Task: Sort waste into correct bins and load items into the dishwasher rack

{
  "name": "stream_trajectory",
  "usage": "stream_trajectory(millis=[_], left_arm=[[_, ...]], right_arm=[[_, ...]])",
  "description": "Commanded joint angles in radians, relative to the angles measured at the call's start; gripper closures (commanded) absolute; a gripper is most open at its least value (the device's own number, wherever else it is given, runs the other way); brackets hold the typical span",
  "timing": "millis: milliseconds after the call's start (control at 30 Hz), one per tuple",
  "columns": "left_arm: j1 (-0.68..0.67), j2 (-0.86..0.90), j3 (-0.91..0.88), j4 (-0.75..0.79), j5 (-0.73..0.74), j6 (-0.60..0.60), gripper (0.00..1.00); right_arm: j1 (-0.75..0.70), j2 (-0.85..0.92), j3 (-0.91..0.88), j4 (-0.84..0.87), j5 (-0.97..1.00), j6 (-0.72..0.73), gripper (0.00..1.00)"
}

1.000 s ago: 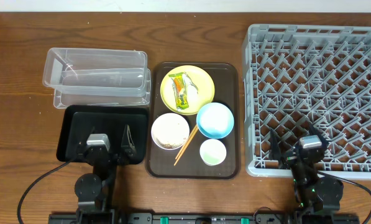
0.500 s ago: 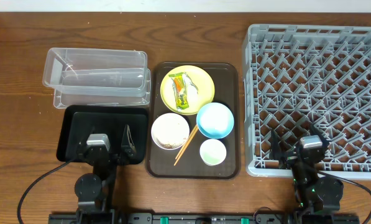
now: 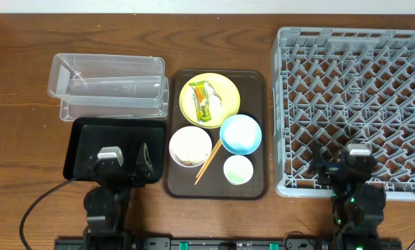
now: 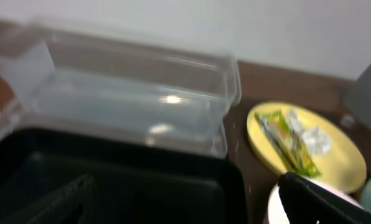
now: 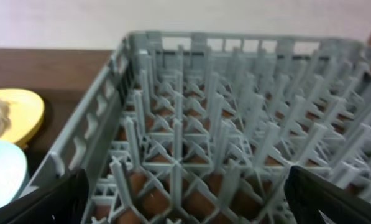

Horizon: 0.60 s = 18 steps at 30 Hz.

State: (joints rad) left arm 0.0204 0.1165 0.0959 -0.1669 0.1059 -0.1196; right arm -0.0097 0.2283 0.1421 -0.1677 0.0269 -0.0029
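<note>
Nothing is sorted yet, as far as I can judge. The wrapper (image 3: 202, 101) and the tissue (image 3: 220, 98) both lie on the plate (image 3: 229, 86), upper centre of the overhead view, and what looks like rice (image 3: 189, 148) sits in the white bowl (image 3: 172, 141) just below it. The grains are too small for me to count.

The blue bowl (image 3: 240, 133), the cup (image 3: 238, 169) and the chopsticks (image 3: 207, 162) are all on the brown tray (image 3: 257, 78) too. The chopsticks lean on the white bowl's rim, between it and the cup.

The tub (image 3: 110, 87) at upper left and the black tray (image 3: 80, 135) below it hold no waste that I can see. The rack (image 3: 353, 90), filling the right side, has no dishes in it. So every step is left: three kinds of waste to bin, five items to load.

My count:
- one wrapper
- one tissue
- one plate
- two bowls
- one cup
- one pair of chopsticks, as best I can tell
- one brown tray
- one black tray
- one rack

The tub may be two nested or one with a lid; I cannot tell.

My left gripper (image 4: 186, 180) hangs over the black tray with its jaws spread wide and nothing between them. My right gripper (image 5: 186, 173) sits at the rack's lower edge, likewise spread and empty.
</note>
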Motion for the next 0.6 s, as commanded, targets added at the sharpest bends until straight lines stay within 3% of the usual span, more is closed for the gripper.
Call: stream_trajectory(millis=[0,267,433,567], left_arm=[[-0.004,0.09,0.134,-0.058,0.014,-0.021,0.05],[-0.004,0.506,0.552,-0.343,0.06,-0.024,0.05],[-0.004,0.816,0.876,-0.619,0.138,-0.024,0.05],[-0.004,1.007,1.09,-0.836,0.137,-0.024,0.05]], right_arm=[[0.003,0.113,0.145,-0.042,0.054,0.021,0.01],[0.003,0.511,0.539,-0.365,0.051,0.021,0.01],[0.003,0.75,0.763,-0.599,0.048,0.021,0.01],[0.003,0.875,0.872,-0.681,0.022,0.021,0.01]])
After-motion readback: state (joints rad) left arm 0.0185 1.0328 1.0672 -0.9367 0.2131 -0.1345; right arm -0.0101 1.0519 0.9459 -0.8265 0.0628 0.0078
